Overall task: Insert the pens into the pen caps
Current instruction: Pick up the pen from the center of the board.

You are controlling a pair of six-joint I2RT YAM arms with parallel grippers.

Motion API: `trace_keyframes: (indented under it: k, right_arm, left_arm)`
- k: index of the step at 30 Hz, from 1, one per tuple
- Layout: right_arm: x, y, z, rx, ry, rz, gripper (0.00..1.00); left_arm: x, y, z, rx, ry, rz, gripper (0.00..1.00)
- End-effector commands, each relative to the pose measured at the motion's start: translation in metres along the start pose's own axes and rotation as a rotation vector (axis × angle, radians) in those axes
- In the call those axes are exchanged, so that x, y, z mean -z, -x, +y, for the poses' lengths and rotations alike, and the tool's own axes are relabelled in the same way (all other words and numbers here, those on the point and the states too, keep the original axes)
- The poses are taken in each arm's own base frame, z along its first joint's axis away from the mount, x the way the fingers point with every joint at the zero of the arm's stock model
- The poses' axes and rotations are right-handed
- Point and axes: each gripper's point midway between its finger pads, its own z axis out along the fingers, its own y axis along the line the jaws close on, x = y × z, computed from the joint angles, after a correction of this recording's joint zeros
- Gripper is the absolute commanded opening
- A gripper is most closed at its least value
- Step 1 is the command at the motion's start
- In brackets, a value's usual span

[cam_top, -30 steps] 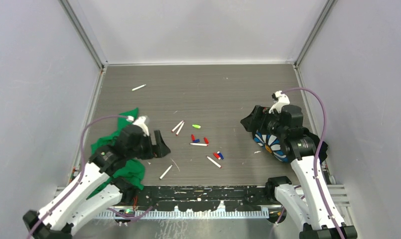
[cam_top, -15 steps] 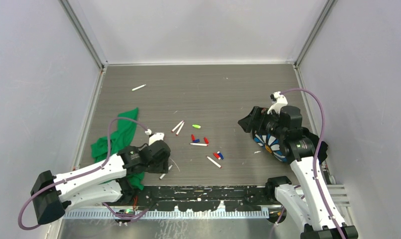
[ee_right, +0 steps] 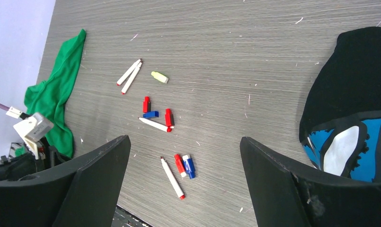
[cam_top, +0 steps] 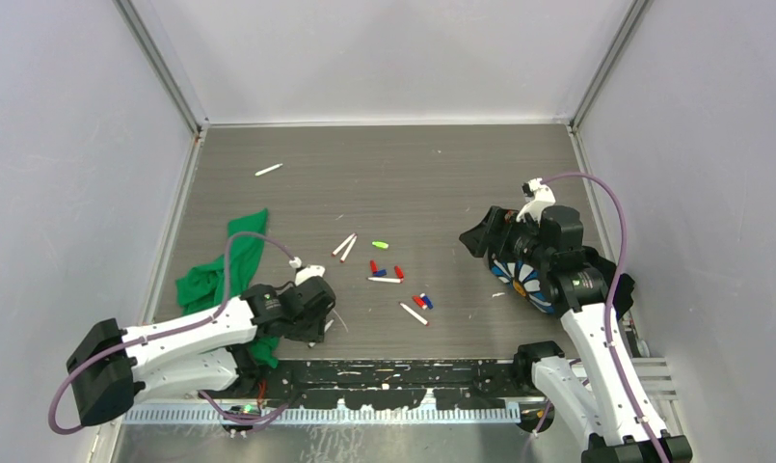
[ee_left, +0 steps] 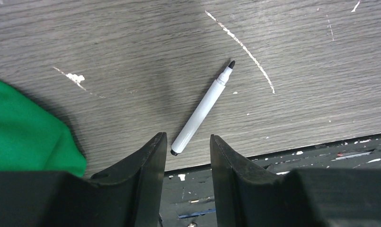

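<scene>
Swung my left pincer (ee_left: 187,141) low, down to near edge of tabletop (ee_left: 131,42), since last look. Gap now narrow, nothing pinched yet. Pen (ee_left: 202,105) lies slanted, back end between my fingers (ee_left: 150,161), maybe touching one. Squeeze slow, keep pen straight. Caps (ee_right: 150,114) wait mid-tabletop.

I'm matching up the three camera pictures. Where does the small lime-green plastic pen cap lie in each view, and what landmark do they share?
Top external: the small lime-green plastic pen cap sits mid-table, just right of the pair of white pens.
Left wrist: not in it.
Right wrist: the cap lies upper left of centre, again right of that pair.
Shared landmark: the crumpled green cloth, in all three views.
</scene>
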Motion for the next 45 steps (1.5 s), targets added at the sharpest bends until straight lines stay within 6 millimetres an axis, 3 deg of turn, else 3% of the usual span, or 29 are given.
trace_keyframes:
  k: [1,20,32,35,38,45]
  right_arm:
    - [0.002,0.012,0.010,0.014,0.039,-0.048,0.92]
    - [0.003,0.010,0.008,0.014,0.027,-0.040,0.92]
    - [0.002,0.008,0.006,-0.001,0.015,-0.034,0.92]
    - [-0.002,0.005,0.009,-0.054,0.032,-0.017,0.91]
    - [-0.007,0.000,0.026,-0.106,0.115,0.012,0.89]
    - [-0.001,-0.012,0.097,-0.256,0.383,0.054,0.83]
  left_arm:
    - [-0.001,0.007,-0.011,-0.029,-0.031,-0.016,0.39]
    - [-0.015,-0.003,-0.015,-0.086,0.033,0.018,0.26]
    - [-0.014,-0.005,-0.016,-0.081,0.032,0.012,0.04]
    - [-0.005,0.006,-0.031,-0.068,-0.045,-0.028,0.00]
    - [0.016,0.029,-0.060,-0.075,-0.172,-0.102,0.00]
    - [0.085,0.078,-0.142,-0.122,-0.550,-0.251,0.00]
